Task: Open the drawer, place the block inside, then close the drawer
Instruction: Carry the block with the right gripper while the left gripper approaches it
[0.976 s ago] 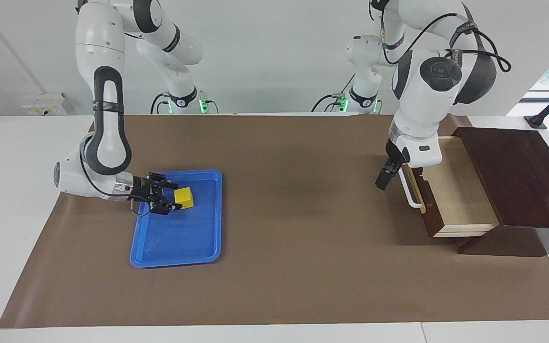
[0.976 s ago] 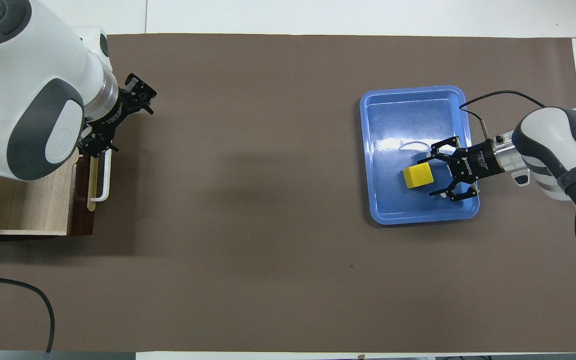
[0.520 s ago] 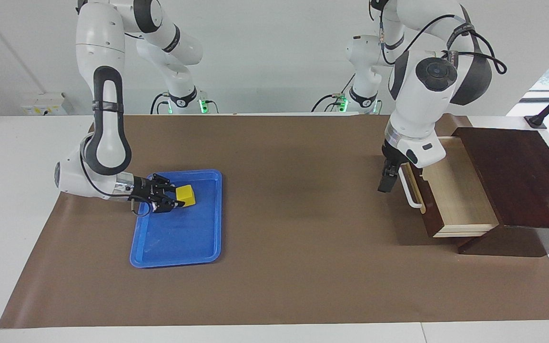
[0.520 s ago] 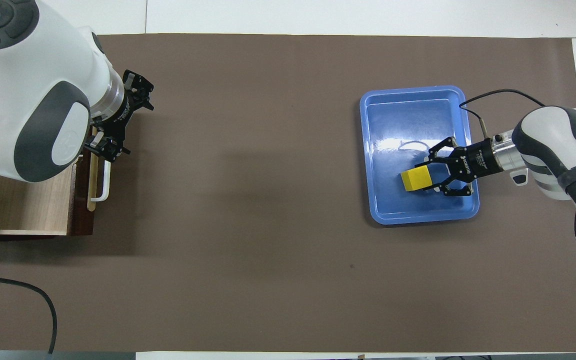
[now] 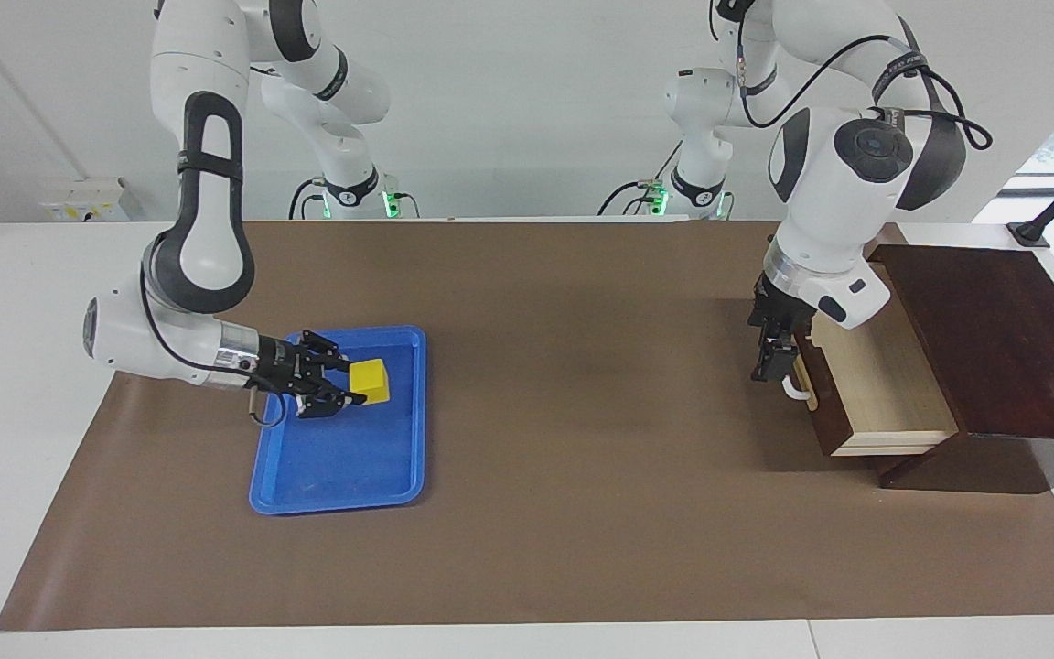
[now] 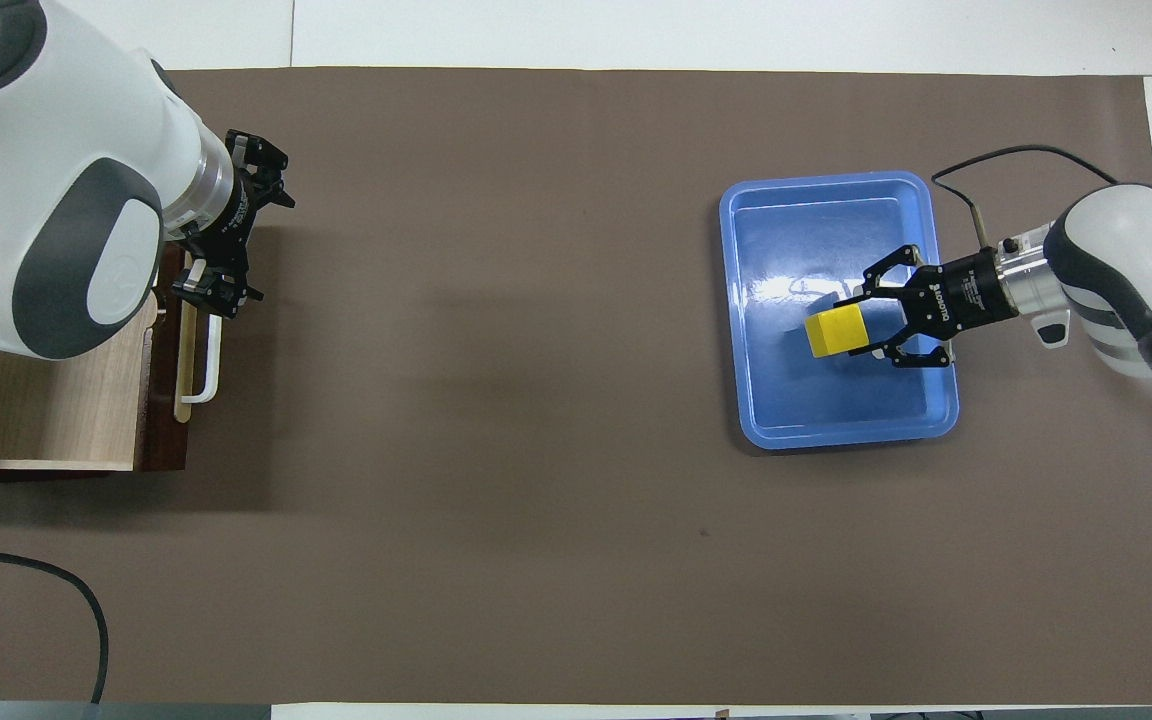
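Note:
The yellow block (image 5: 371, 380) (image 6: 833, 332) is between the fingers of my right gripper (image 5: 350, 385) (image 6: 866, 325), which is shut on it and holds it just above the blue tray (image 5: 335, 499) (image 6: 836, 436). The drawer (image 5: 875, 375) (image 6: 56, 410) of the dark brown box (image 5: 994, 339) is pulled open and its pale inside shows nothing in it. My left gripper (image 5: 767, 369) (image 6: 232, 232) is open and points down just beside the drawer's white handle (image 5: 798, 393) (image 6: 204, 362), not holding it.
A brown mat (image 5: 582, 476) covers the table between the tray and the drawer. A black cable (image 6: 26, 575) hangs in a loop from the left arm. The box stands at the left arm's end of the table.
My right gripper closed on the block and lifted it slightly off the tray. My left gripper turned in place beside the drawer's front.

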You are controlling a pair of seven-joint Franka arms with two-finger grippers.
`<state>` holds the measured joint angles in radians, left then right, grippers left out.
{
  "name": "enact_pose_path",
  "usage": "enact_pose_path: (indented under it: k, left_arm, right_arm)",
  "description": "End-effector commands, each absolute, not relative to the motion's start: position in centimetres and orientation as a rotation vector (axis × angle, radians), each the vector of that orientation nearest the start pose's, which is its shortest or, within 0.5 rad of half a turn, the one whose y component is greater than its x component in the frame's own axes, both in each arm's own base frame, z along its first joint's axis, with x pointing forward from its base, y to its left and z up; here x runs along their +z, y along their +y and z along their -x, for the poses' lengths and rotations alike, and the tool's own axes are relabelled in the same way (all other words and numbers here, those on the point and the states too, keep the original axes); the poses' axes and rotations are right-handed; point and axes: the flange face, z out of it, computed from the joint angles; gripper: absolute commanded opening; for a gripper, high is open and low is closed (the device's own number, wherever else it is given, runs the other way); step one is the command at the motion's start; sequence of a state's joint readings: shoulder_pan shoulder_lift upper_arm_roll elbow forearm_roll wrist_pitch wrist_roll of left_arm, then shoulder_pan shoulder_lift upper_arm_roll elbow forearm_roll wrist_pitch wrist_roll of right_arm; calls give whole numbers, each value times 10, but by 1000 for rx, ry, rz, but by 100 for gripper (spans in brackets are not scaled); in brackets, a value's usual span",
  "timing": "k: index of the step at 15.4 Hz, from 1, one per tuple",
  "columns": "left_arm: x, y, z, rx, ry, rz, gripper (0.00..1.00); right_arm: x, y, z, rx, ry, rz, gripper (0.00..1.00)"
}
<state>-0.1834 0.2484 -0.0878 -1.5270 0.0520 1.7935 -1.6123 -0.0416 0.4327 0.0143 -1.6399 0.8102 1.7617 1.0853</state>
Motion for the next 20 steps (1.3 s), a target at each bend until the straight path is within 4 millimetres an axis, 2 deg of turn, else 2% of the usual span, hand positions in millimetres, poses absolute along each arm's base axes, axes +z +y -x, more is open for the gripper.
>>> enact_pose_path:
  k: [1, 2, 4, 6, 7, 9, 11, 13, 15, 18, 20]
  left_arm:
    - [519, -153, -617, -64, -2038, 2438, 100]
    - [519, -154, -617, -64, -2038, 2435, 100]
    - [520, -156, -616, -60, -2099, 2374, 100]
    - [517, -161, -614, -48, -2182, 2288, 100]
    - [512, -176, -610, -24, -2191, 2263, 100]
    - [492, -235, -596, 9, -2221, 2204, 100]
    - [493, -260, -594, 49, -2398, 2099, 100]
    - [481, -303, -580, 76, -2353, 2160, 100]
    - [468, -322, -569, 87, -2299, 2177, 100]
    - [468, -330, -567, 87, -2348, 2141, 100]
    - [464, -346, -558, 94, -2325, 2157, 100]
  right_arm:
    - [394, 125, -666, 893, 1666, 1840, 0]
    - [405, 145, -669, 863, 1666, 1834, 0]
    - [417, 205, -660, 866, 1680, 1841, 0]
    - [424, 242, -655, 841, 1727, 1808, 0]
    - [426, 271, -646, 831, 1714, 1827, 0]
    - [429, 303, -635, 796, 1681, 1871, 0]
    - [430, 317, -631, 779, 1668, 1876, 0]
    - [431, 331, -624, 790, 1653, 1891, 0]
    - [431, 335, -622, 787, 1652, 1894, 0]
    - [433, 343, -620, 774, 1661, 1883, 0]
    - [433, 343, -620, 778, 1665, 1877, 0]
